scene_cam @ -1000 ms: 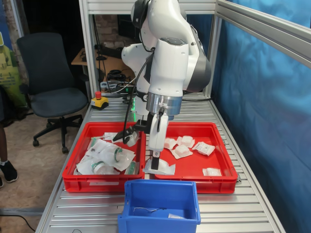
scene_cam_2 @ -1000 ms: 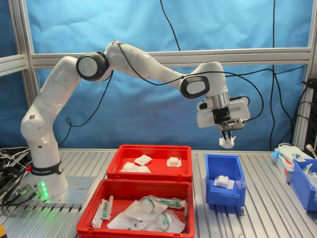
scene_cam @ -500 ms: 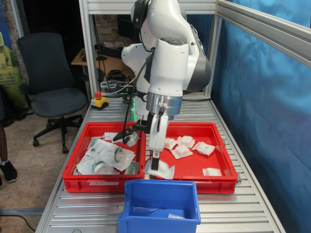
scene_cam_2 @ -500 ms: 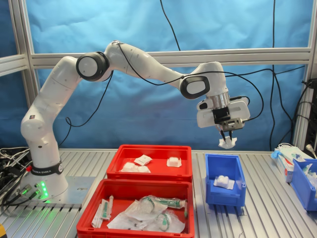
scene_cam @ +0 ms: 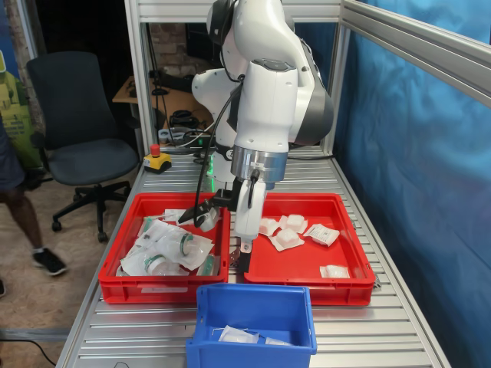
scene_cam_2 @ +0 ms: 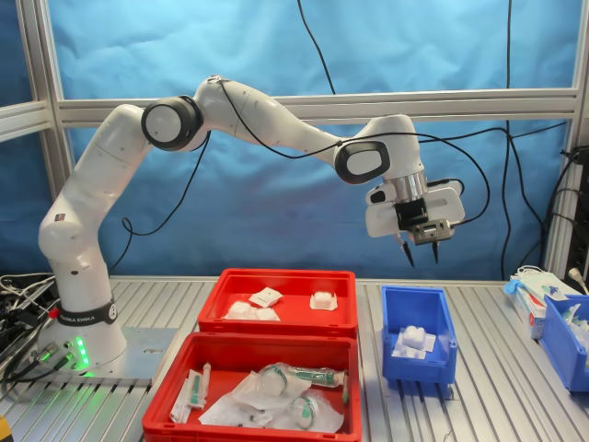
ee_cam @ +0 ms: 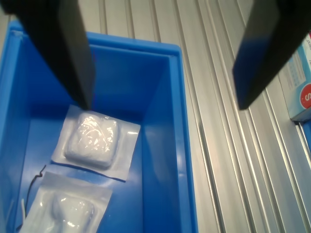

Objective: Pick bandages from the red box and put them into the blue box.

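Observation:
My gripper (scene_cam_2: 420, 250) hangs open and empty above the blue box (scene_cam_2: 419, 364); in the first exterior view the gripper (scene_cam: 244, 257) sits just behind the blue box (scene_cam: 257, 300). The wrist view looks down between my two dark fingers (ee_cam: 70, 53) into the blue box (ee_cam: 165, 121), where two bandages lie, one (ee_cam: 93, 141) beside the other (ee_cam: 68, 209). Two bandages show in the box in the first exterior view, and a small white heap of bandages (scene_cam_2: 411, 341) in the second. The red box (scene_cam: 349, 238) holds several more bandages (scene_cam: 288, 231), seen also as packets (scene_cam_2: 265, 296) in the red box (scene_cam_2: 281, 322).
A twin red crate (scene_cam: 126, 238) with clear green-marked pouches (scene_cam_2: 276, 391) stands beside the red box. A light blue carton (scene_cam_2: 538, 299) and another blue bin (scene_cam_2: 566, 341) stand at the second exterior view's right. Frame posts, an emergency stop button (scene_cam: 156, 159) and a chair (scene_cam: 80, 126) lie behind.
The gripper has opened and the white packet it held has dropped into the blue box. A person's leg now shows more at the first exterior view's left.

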You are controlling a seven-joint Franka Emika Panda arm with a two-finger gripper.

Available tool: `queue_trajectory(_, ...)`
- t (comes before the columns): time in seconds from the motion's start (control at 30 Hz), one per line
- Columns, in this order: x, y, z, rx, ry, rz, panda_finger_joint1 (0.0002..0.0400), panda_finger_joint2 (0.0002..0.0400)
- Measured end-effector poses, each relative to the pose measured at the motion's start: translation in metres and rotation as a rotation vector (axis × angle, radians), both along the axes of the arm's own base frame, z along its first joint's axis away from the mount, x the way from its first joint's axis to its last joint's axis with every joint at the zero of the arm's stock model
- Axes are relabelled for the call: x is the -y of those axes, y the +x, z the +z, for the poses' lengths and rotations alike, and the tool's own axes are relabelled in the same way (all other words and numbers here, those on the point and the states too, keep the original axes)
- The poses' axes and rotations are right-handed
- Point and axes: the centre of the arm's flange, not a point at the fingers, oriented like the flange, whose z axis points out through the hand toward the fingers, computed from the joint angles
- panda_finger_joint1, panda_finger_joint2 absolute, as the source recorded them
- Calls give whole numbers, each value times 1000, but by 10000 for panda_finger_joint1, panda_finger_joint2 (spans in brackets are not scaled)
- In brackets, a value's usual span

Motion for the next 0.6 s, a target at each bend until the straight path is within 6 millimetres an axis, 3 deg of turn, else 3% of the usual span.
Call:
queue_trajectory(0.07,0,0,0,0,0,0,210,210)
queue_trajectory(0.1,0,0,0,0,0,0,260,260)
queue_trajectory(0.2,0,0,0,0,0,0,260,260)
queue_trajectory(0.23,0,0,0,0,0,0,310,310)
queue_trajectory(0.33,0,0,0,0,0,0,310,310)
queue_trajectory(0.37,0,0,0,0,0,0,360,360)
queue_trajectory(0.5,0,0,0,0,0,0,360,360)
queue_trajectory(0.53,0,0,0,0,0,0,392,392)
queue_trajectory(0.6,0,0,0,0,0,0,392,392)
